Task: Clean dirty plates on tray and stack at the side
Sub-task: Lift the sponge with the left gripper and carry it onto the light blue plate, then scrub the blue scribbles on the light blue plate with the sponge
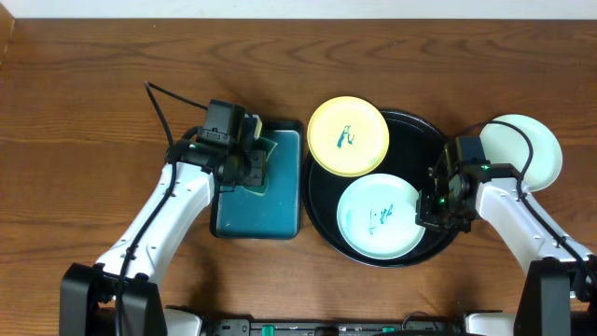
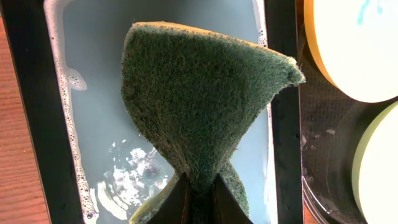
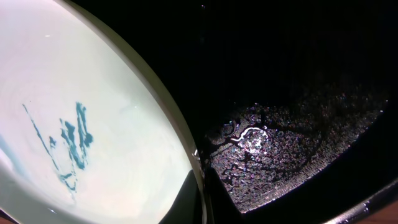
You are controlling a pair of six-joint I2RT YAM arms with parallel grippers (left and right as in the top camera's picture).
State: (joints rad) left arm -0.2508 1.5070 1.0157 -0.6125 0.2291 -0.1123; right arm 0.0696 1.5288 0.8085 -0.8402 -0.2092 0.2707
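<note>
Fingers [image 2: 177, 202] of the left gripper [image 2: 200, 194] are pinched tight on the lower end of a green sponge [image 2: 199, 93], which fans out above them over the teal tray [image 1: 280, 219]. That tray holds shallow pale water [image 2: 99, 124] with foam along its walls and bubbles beneath the sponge; whether the sponge touches the water I cannot tell.

Closed just as tightly, the right gripper [image 3: 200, 202] clamps the right rim of the mint plate [image 1: 380, 217], one finger above the edge and one under it. This plate lies in the lower half of the black tray [image 1: 420, 131] and bears a teal scribble [image 3: 71, 140] near its middle. Wet droplets glisten on the tray floor just beside the fingers.

A yellow plate [image 1: 348, 136], also marked with a teal scribble, sits at the tray's upper left and overlaps its rim, close to the teal tray and to the left gripper.

A third plate [image 1: 527, 149], mint-white, rests on the table [image 1: 93, 75] to the right of the black tray, partly hidden by the right arm; its visible part shows no stain.
</note>
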